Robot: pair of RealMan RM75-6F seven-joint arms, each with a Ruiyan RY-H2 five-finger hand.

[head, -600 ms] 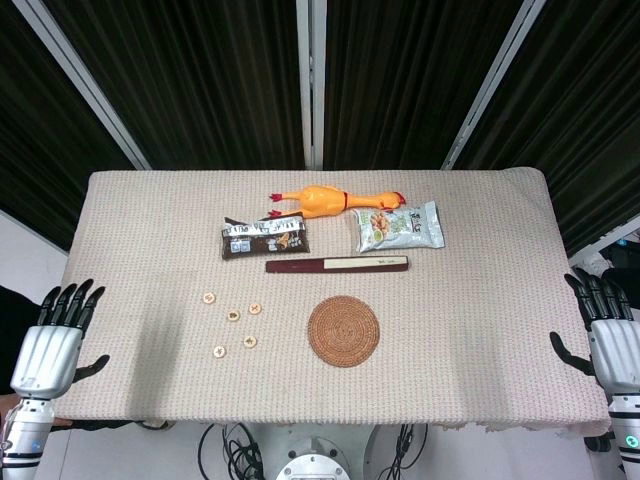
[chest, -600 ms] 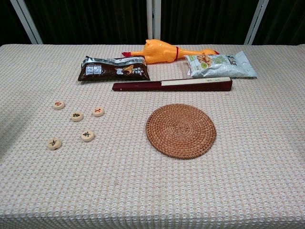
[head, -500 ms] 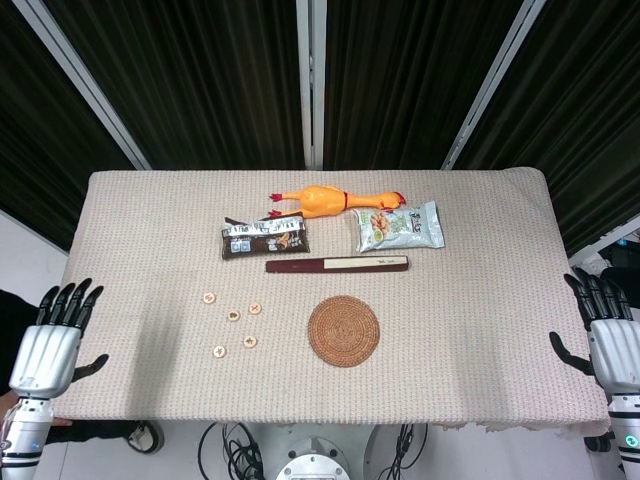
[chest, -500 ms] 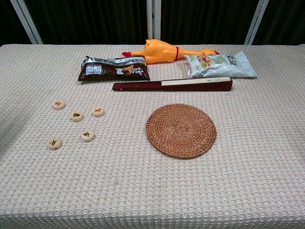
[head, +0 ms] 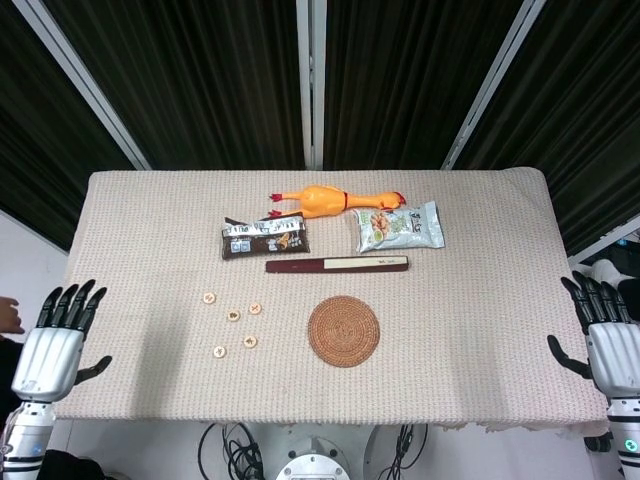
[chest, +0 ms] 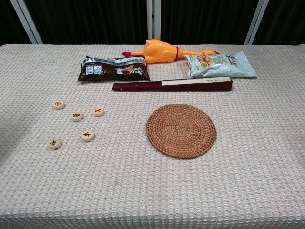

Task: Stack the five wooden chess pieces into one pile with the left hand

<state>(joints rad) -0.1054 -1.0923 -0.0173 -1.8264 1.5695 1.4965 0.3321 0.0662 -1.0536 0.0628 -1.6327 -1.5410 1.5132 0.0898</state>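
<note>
Chess pieces, five small wooden discs, lie flat and apart from one another on the left half of the table (head: pixel 470 330), none stacked. We see one (chest: pixel 58 104) farthest left and far, two in the middle (chest: pixel 76 116) and (chest: pixel 98 111), and two nearer the front edge (chest: pixel 54 143) and (chest: pixel 87 135) (the marks on top are too small for us to read).

Our left hand (head: pixel 50 345) hangs off the left edge of the table, fingers straight and spread, thumb out to the side, holding nothing; it is well apart from the discs. Our right hand (head: pixel 605 340) sits the same way off the right edge, fingers wide, nothing in it. Neither hand shows in the chest view.

To the right of the discs rests a round woven coaster (chest: pixel 181 130). Beyond it lies a long dark red folded fan with a pale strip along its right part. Farther back we find a dark brown snack bag (chest: pixel 113 68) on the left, a pale green snack bag (chest: pixel 220 65) on the right, and an orange rubber chicken (chest: pixel 164 51) between and behind them. A knitted beige cloth covers the table.
</note>
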